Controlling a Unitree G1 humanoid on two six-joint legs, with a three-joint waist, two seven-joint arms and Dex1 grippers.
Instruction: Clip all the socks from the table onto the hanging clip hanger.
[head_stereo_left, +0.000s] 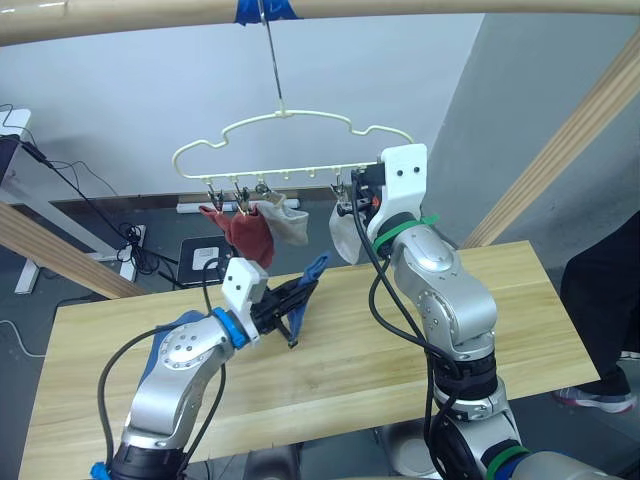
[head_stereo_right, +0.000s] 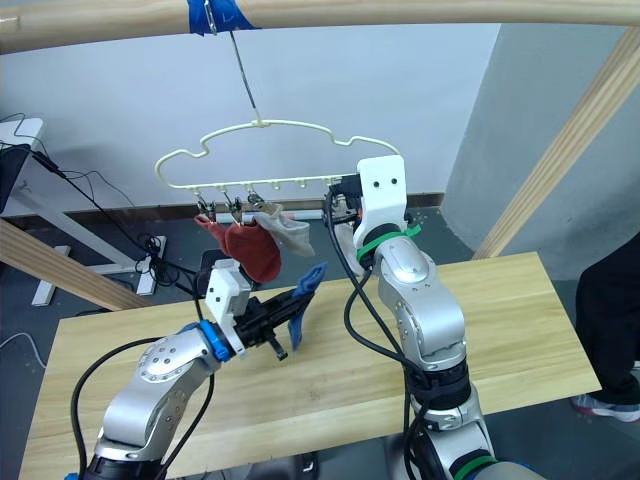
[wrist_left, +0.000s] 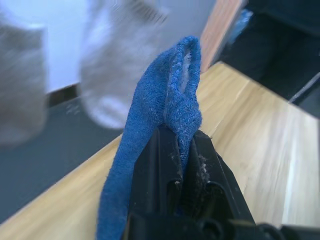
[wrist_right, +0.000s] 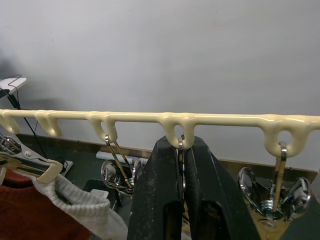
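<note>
The pale clip hanger (head_stereo_left: 290, 150) hangs by its hook from a wooden pole. Rust red socks (head_stereo_left: 245, 235) and a light grey sock (head_stereo_left: 288, 222) dangle from its left clips. My right gripper (wrist_right: 181, 150) is raised to the bar and shut on one metal clip (wrist_right: 181, 142) toward the bar's right end. Another light grey sock (head_stereo_left: 345, 240) hangs just below that gripper. My left gripper (wrist_left: 185, 150) is shut on a blue sock (wrist_left: 167, 105), held upright above the table (head_stereo_left: 510, 300). That blue sock (head_stereo_left: 313, 272) sits below and left of the right gripper.
The round pole frame (head_stereo_left: 560, 140) crosses overhead and slants down at the right, with blue tape (head_stereo_left: 265, 10) at the hook. Empty clips (wrist_right: 272, 190) hang beside the held one. A person in dark clothes (head_stereo_left: 612, 300) stands at the table's right end. Cables (head_stereo_left: 130, 240) lie behind.
</note>
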